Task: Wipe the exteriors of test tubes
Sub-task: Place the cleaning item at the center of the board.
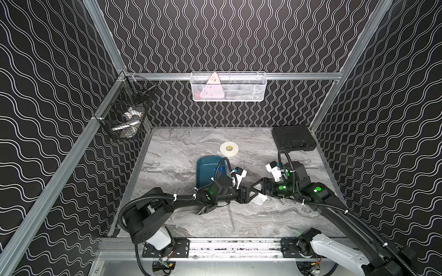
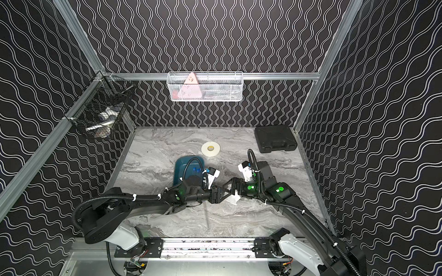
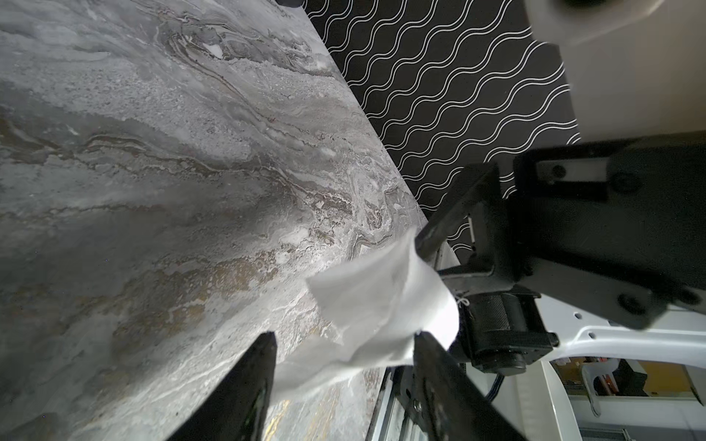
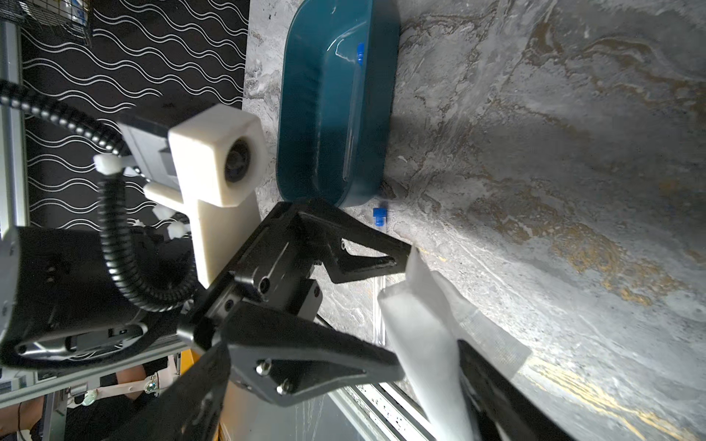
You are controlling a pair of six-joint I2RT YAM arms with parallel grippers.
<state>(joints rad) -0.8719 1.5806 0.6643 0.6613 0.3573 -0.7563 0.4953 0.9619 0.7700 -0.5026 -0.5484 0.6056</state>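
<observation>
in both top views one tube (image 1: pixel 231 218) (image 2: pixel 207 216) lies on the surface (image 1: pixel 179 148), its far end hidden under the left arm (image 1: pixel 186 199); other tubes (image 2: pixel 196 170) sit in the tray (image 2: pixel 181 167); tissue (image 1: pixel 259 198) where both jaws meet. left wrist: left jaws half open astride the tissue. right wrist alone shows the loose tube's blue cap (image 4: pixel 379 217) just beside the tray; right jaws wide open, tissue against one; what grips it is unclear.

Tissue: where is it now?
In both top views the tissue is front-centre, between the facing left gripper and right gripper, right of the tray.
</observation>
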